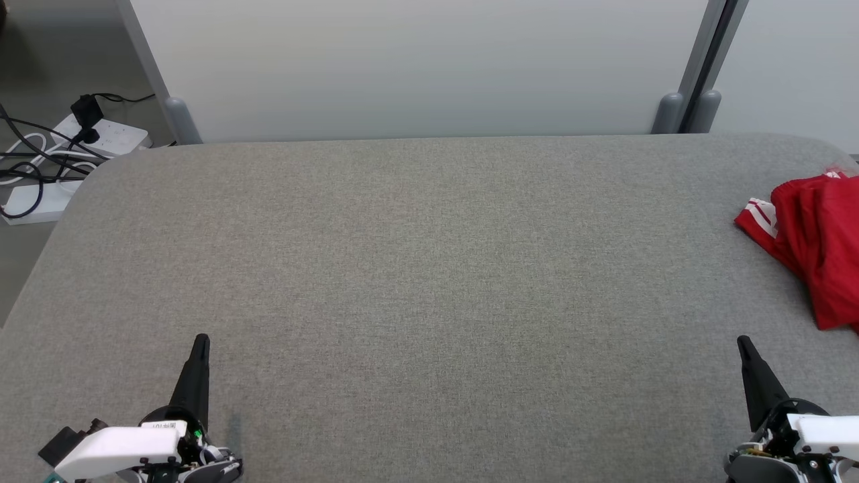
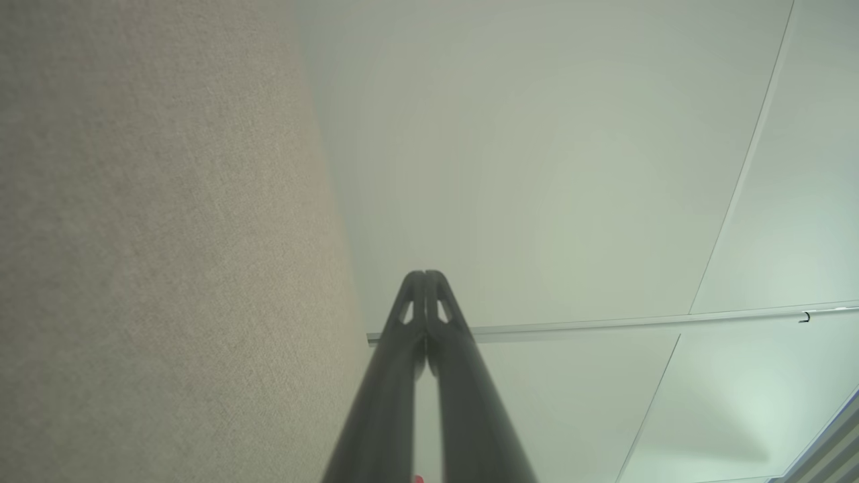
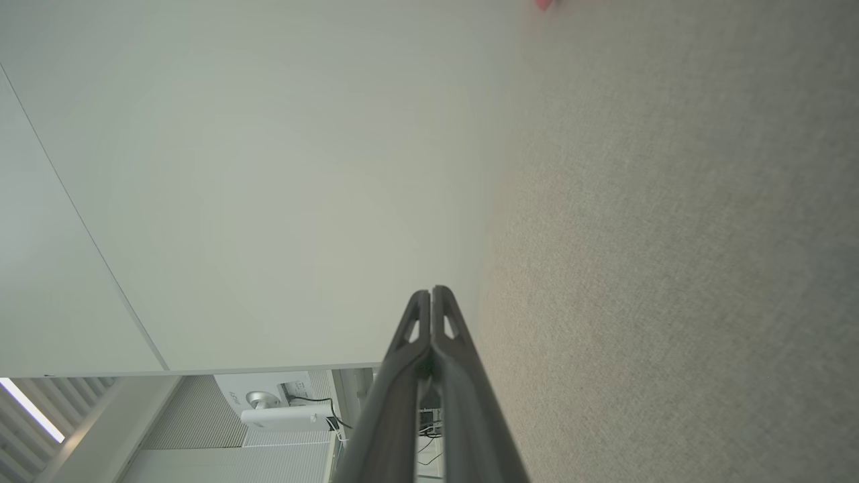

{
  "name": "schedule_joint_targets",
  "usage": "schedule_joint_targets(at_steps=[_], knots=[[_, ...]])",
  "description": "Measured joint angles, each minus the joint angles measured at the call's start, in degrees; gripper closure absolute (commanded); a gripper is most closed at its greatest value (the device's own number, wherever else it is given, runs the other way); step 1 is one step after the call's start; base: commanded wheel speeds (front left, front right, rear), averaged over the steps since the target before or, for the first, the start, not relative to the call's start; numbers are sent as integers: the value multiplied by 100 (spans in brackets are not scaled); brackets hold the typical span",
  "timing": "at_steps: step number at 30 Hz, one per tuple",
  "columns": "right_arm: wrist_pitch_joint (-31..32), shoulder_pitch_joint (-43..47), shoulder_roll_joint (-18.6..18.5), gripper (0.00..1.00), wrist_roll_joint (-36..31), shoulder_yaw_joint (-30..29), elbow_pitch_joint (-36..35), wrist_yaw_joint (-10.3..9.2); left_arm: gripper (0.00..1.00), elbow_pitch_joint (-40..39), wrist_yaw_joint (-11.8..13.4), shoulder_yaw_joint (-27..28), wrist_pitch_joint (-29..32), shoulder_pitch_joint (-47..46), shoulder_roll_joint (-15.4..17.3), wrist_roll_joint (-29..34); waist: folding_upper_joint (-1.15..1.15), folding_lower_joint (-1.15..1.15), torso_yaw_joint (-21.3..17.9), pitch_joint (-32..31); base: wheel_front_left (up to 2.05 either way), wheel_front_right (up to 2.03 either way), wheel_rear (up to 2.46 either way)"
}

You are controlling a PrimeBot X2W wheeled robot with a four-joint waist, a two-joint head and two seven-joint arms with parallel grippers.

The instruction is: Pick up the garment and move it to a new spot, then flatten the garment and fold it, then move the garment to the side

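At the right edge of the grey table [image 1: 402, 255] lies a crumpled red garment [image 1: 815, 248] with white stripes. Left gripper [image 1: 200, 342] and right gripper [image 1: 743, 343] hover up front, fingers pressed together.

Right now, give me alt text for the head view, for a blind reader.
A bunched red garment lies at the right edge of the grey table. The left gripper and right gripper sit shut at the near corners, clear of it.
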Motion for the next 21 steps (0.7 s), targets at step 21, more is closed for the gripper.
schedule_joint_targets(at_steps=[21], knots=[[4,-22,3,100,0,-4,0,0,100,0,0,24,4,0,-8,9,0,0,0,0,0,0,0]])
